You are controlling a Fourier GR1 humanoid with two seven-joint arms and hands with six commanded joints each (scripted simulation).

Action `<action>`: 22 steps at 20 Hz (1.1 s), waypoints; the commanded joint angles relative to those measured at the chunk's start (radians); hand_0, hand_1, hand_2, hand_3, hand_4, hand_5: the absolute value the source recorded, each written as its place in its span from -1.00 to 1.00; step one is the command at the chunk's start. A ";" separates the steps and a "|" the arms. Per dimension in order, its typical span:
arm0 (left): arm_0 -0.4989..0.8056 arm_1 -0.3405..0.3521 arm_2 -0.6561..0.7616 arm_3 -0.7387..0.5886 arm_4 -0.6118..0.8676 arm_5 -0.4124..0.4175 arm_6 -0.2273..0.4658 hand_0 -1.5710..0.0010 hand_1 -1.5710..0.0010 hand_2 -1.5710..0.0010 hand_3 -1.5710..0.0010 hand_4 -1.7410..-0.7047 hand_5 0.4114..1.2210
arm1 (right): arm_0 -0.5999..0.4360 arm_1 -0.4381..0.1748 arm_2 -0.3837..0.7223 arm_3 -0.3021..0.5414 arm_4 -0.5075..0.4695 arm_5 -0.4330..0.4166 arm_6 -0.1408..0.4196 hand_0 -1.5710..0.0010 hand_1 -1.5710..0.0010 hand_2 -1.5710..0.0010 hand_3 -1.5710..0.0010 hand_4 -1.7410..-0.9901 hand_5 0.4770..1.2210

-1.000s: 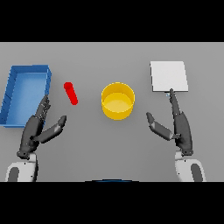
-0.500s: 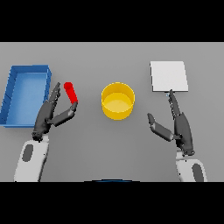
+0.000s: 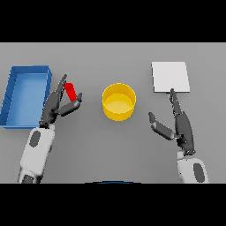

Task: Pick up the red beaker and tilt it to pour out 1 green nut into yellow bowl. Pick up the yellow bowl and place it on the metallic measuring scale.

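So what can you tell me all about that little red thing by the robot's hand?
The red beaker is a small, plain bright red cylinder that looks smooth, like plastic. It stands upright on the grey table, between the blue tray and the yellow bowl, apart from both. The left hand has its fingers on one side of the beaker and its thumb on the other, partly covering its lower end. Whether the hand already grips it cannot be told. Nothing inside it shows.

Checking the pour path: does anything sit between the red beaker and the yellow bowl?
Nothing visible does. The red beaker sits between the left hand's fingers and thumb, and only bare grey table separates it from the yellow bowl to its right.
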 commanded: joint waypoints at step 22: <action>-0.181 -0.049 0.048 0.229 -0.001 0.046 -0.035 -0.62 -0.64 -0.65 -0.51 -0.62 0.77 | 0.022 -0.006 -0.006 -0.027 -0.009 0.004 0.014 1.00 1.00 1.00 1.00 0.30 -0.55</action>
